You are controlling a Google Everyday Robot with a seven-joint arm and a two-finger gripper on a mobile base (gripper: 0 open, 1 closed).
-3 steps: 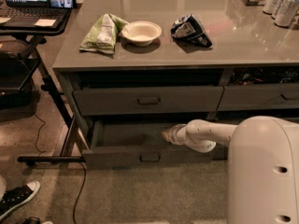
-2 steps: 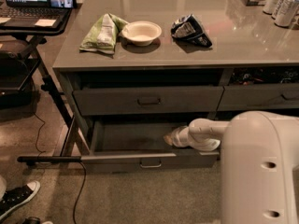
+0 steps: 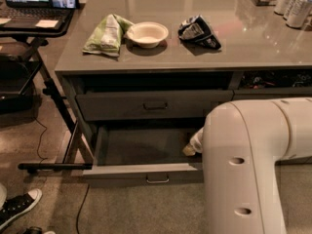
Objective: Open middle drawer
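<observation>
The middle drawer [image 3: 126, 172] stands pulled well out from under the grey counter [image 3: 195, 57]. Its flat grey front carries a small pull handle [image 3: 157, 179], and its plain grey tray [image 3: 141, 145] looks empty. My gripper [image 3: 191, 147] is inside the drawer at its right side, just behind the front panel. Most of it is hidden by my own white arm [image 3: 243, 165], which fills the lower right of the view.
A shut grey drawer [image 3: 122, 106] sits above the open one. On the counter lie a green bag [image 3: 107, 33], a white bowl [image 3: 147, 34], a dark chip bag [image 3: 197, 30] and cans [image 3: 292, 4]. A laptop stand [image 3: 34, 13] and a shoe [image 3: 19, 206] are at the left.
The middle drawer has slid further out toward the camera, with my gripper moving along with it. My arm now covers more of the lower right.
</observation>
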